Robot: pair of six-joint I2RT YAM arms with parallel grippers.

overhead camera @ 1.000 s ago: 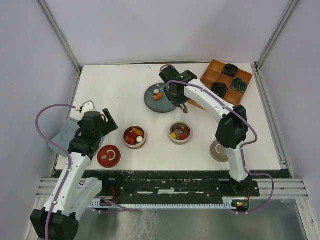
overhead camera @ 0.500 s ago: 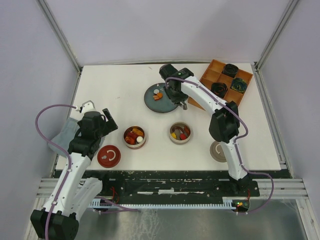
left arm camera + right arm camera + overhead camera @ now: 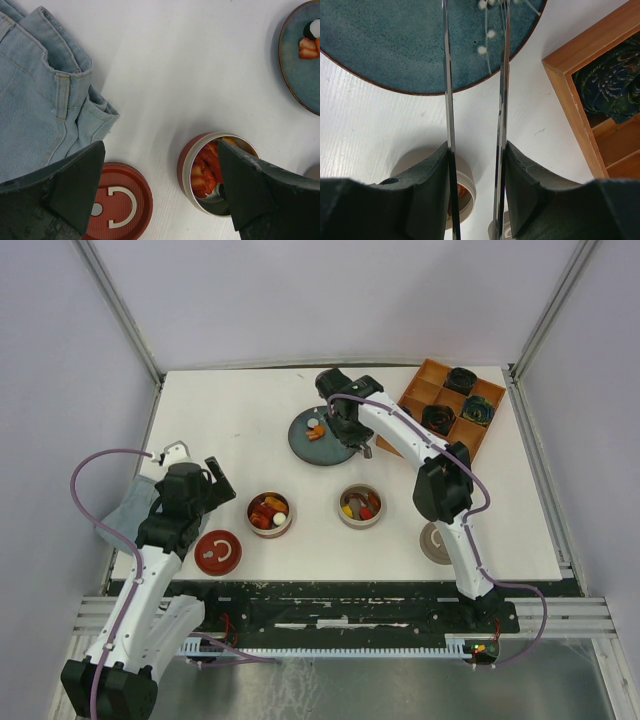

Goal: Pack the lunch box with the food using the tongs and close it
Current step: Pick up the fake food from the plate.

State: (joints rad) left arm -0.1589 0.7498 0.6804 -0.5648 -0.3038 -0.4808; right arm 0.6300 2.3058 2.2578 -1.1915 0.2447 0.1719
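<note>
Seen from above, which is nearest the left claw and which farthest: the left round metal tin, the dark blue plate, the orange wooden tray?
1. Left round metal tin, just right of the left gripper.
2. Dark blue plate, mid-table, farther back.
3. Orange wooden tray, far right corner.

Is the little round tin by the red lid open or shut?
Open. The tin has nothing covering its top, red and orange food shows inside, and the red lid lies flat beside it.

A robotics lab cell: pale walls (image 3: 330, 300) and aluminium frame struts (image 3: 120, 312) rise beyond the right gripper (image 3: 350, 430), a white surface (image 3: 230, 420) lies beneath it, a slotted metal rail (image 3: 330, 612) carries the arm bases (image 3: 487, 605) behind it.
</note>
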